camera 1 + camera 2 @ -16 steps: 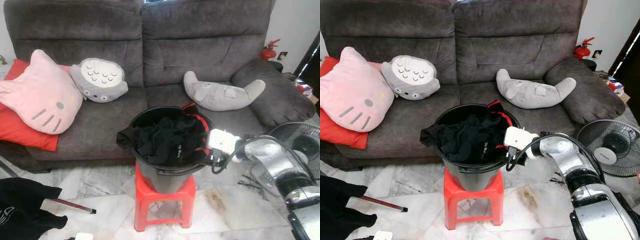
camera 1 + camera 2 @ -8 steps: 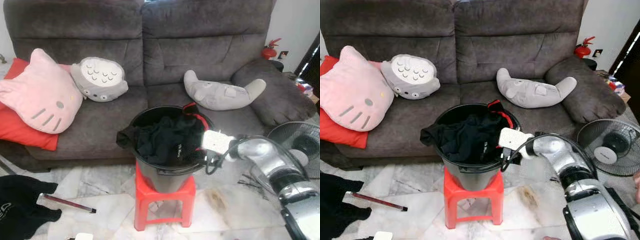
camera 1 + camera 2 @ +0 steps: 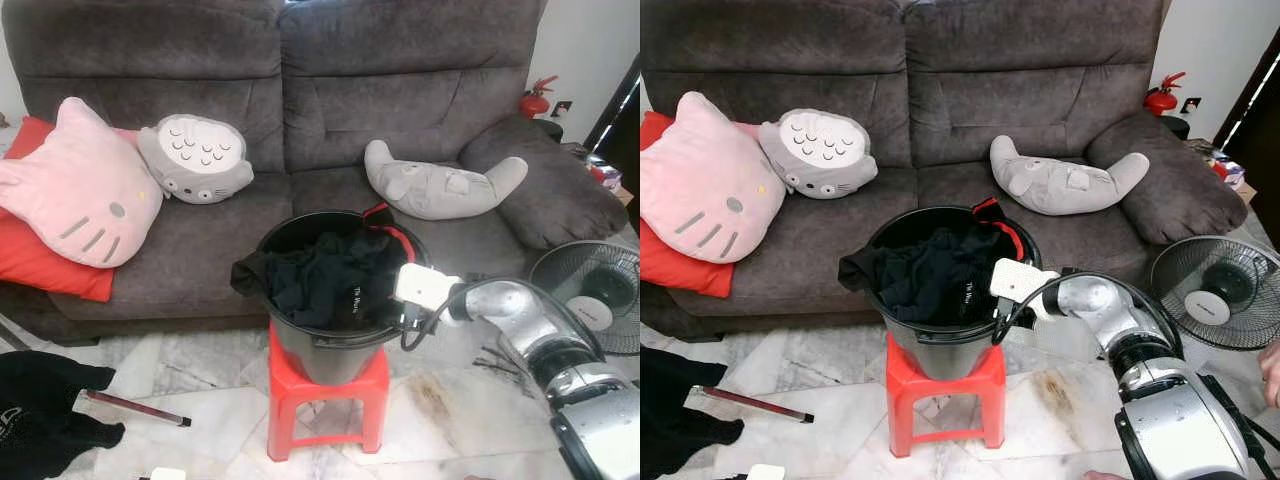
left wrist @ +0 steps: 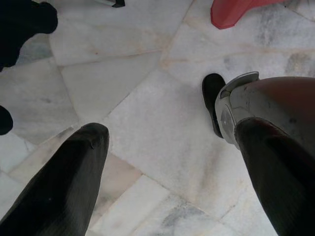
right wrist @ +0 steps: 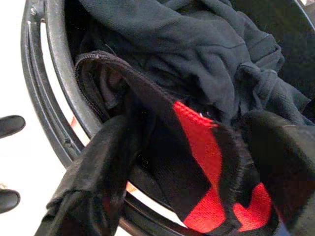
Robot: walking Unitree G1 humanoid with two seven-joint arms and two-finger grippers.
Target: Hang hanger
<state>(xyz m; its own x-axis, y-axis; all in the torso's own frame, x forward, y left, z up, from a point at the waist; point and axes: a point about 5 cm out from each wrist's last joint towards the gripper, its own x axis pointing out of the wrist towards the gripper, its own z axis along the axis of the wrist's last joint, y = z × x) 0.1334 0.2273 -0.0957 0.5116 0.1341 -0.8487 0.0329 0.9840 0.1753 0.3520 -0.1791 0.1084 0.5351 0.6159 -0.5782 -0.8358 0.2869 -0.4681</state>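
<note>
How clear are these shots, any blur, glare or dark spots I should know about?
Head views: evenly lit and fairly sharp, the black bucket and its clothes readable, slightly soft at the edges. Left wrist view: bright marble floor, the near fingers dark and out of focus. Right wrist view: floor blown out white beside the bucket rim, the red-and-black fabric soft and shadowed between the fingers.

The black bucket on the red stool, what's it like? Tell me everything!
The black bucket is round, looks like plastic, and stands upright on a small red stool in front of the grey sofa. Black clothes with red trim fill it and spill over its rim. The right gripper reaches in at the rim, its fingers around a black-and-red fold.
</note>
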